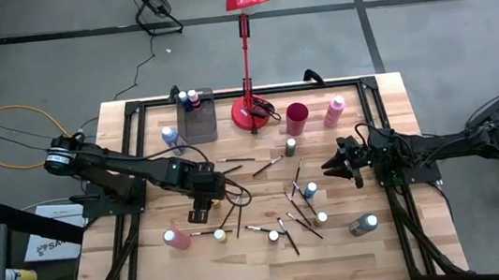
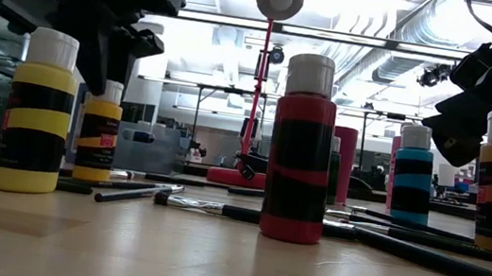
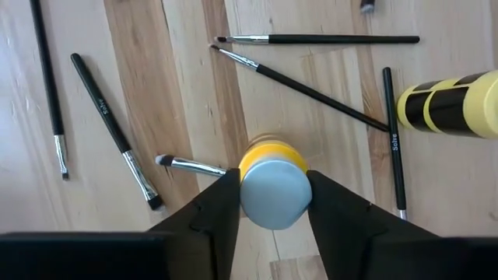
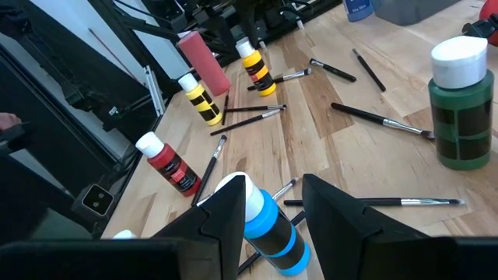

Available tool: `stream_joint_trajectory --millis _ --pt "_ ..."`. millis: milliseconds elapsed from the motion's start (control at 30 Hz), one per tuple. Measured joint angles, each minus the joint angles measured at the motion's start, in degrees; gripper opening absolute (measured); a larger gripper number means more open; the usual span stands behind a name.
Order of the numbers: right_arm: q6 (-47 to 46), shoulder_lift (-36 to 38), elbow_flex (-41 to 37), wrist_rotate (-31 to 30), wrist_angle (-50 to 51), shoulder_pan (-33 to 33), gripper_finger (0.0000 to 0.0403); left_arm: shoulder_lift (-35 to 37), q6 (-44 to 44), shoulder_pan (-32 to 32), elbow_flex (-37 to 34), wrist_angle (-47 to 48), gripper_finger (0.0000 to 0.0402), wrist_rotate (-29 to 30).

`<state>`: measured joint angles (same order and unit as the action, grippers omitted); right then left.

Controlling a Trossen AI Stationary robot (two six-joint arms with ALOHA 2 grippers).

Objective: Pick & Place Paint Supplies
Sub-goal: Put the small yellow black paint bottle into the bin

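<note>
High view: showing left gripper [image 1: 202, 205] raised at 9 o'clock of the wooden table [image 1: 358, 264], and right gripper [image 1: 335, 163] at 3 o'clock. Showing a blue paint bottle [image 1: 310, 190] standing at 8 o'clock of the right gripper, just beside it but apart. Showing paintbrushes [image 1: 304, 225] lying scattered between the two grippers. Noting a pink paint bottle [image 1: 176, 240] at 7 o'clock of the left gripper. Noting a grey bin [image 1: 200, 117], red lamp [image 1: 251, 111] and dark red cup [image 1: 297, 118] lining up along the 12 o'clock edge.

Low view: showing the left gripper coming down onto the white cap of a yellow paint bottle [image 2: 98, 138], which is standing upright on the table. Showing the right gripper hanging above the table, clear of the blue paint bottle. Noting a red paint bottle [image 2: 300, 150] standing nearest the camera.

Left wrist view: showing both fingers [image 3: 222, 214] partly closed and pressing against opposite sides of the yellow paint bottle's cap, gripping it. Brushes lying all around it.

Right wrist view: showing jaws standing part open and gripping nothing, with the blue paint bottle showing through the gap, standing on the table below among brushes. Noting a green paint bottle [image 4: 461, 105] standing well apart.
</note>
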<state>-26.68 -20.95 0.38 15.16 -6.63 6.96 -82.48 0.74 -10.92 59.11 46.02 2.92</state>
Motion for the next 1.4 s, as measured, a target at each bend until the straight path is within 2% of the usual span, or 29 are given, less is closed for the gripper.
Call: stream_joint_trajectory --millis 133,433,600,733,900,1200,1400 --pt "0.0 0.0 0.0 0.0 0.0 0.0 0.0122 0.2 1.7 0.0 0.0 -0.4 0.0116 -1.1" --pt "0.0 0.0 0.0 0.0 0.0 0.0 0.0122 5.3 8.2 -0.9 0.0 -1.5 0.0115 -1.8" --pt "0.0 0.0 0.0 0.0 0.0 0.0 0.0122 8.5 13.8 -0.7 0.1 -1.4 0.0115 3.2" --pt "0.0 0.0 0.0 0.0 0.0 0.0 0.0122 9.2 16.1 2.2 2.7 0.3 0.0115 8.2" --pt "0.0 0.0 0.0 0.0 0.0 0.0 0.0122 9.3 13.4 10.3 7.1 5.5 0.0115 11.2" --pt "0.0 0.0 0.0 0.0 0.0 0.0 0.0122 9.1 6.6 27.0 10.7 5.6 0.0115 11.8" --pt "0.0 0.0 0.0 0.0 0.0 0.0 0.0122 5.5 5.2 37.3 13.4 4.7 0.0115 13.2"
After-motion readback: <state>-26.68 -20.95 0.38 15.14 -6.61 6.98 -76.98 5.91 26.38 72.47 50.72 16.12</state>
